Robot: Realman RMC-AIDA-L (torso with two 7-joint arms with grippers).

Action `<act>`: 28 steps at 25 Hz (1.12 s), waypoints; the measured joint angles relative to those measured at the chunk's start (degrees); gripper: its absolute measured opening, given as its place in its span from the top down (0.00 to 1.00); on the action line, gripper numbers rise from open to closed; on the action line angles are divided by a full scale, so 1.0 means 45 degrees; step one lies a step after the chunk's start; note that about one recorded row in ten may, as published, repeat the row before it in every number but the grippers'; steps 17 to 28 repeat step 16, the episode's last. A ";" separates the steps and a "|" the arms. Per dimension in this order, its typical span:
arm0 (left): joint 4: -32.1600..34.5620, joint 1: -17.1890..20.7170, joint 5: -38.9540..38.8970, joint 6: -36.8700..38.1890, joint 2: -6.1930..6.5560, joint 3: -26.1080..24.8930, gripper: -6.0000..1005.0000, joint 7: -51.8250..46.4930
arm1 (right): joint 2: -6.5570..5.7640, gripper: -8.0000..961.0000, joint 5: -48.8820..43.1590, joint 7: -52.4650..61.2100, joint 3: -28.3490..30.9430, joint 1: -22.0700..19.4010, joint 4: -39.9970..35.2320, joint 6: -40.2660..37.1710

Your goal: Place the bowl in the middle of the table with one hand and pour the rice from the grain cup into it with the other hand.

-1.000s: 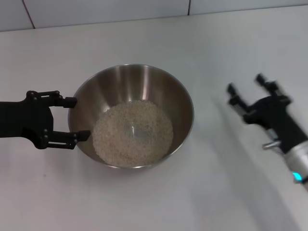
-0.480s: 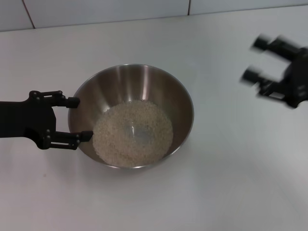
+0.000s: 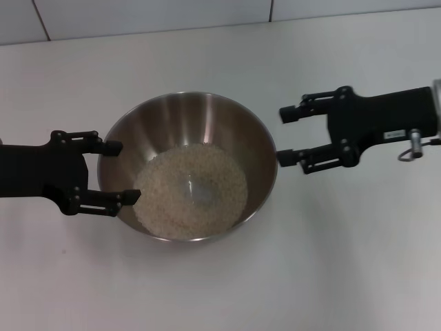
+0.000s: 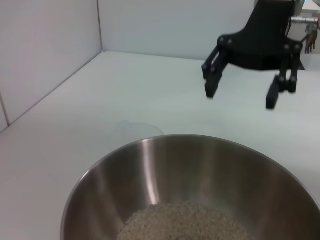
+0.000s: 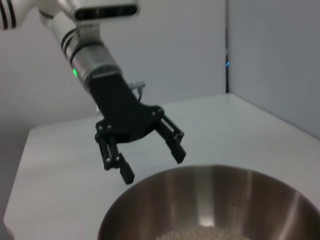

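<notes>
The steel bowl (image 3: 186, 117) stands near the middle of the white table (image 3: 331, 269). A flat heap of rice (image 3: 189, 189) lies in its bottom. My left gripper (image 3: 122, 172) is open at the bowl's left side, one finger on each side of the rim's curve. My right gripper (image 3: 283, 136) is open and points left, its fingertips just beside the bowl's right rim. The left wrist view shows the bowl (image 4: 200, 165), the rice (image 4: 185, 222) and the right gripper (image 4: 241, 97) beyond it. The right wrist view shows the bowl (image 5: 225, 195) and the left gripper (image 5: 154, 166). The grain cup is out of view.
A tiled wall (image 3: 151, 14) runs along the table's far edge. White side panels (image 4: 45, 50) stand around the table in the wrist views.
My right gripper swung in from the table's right side and now points at the bowl's right rim. My left gripper edged slightly toward the bowl. The bowl has not moved.
</notes>
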 joint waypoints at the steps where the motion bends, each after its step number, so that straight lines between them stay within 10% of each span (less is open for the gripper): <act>1: 0.0006 -0.0001 -0.0001 0.0000 0.0001 -0.0001 0.14 -0.0001 | 0.0000 0.21 0.0000 0.0000 0.0000 0.0000 0.0000 0.0000; 8: 0.0058 0.0047 -0.0041 0.0001 0.0006 -0.0020 0.14 -0.0007 | -0.0014 0.21 0.2275 0.0981 -0.4171 -0.1520 -0.1616 0.2008; 28: 0.0070 0.0060 -0.0048 -0.0067 0.0008 0.0005 0.14 -0.0008 | -0.0013 0.21 0.2320 0.1181 -0.4285 -0.1557 -0.1513 0.2215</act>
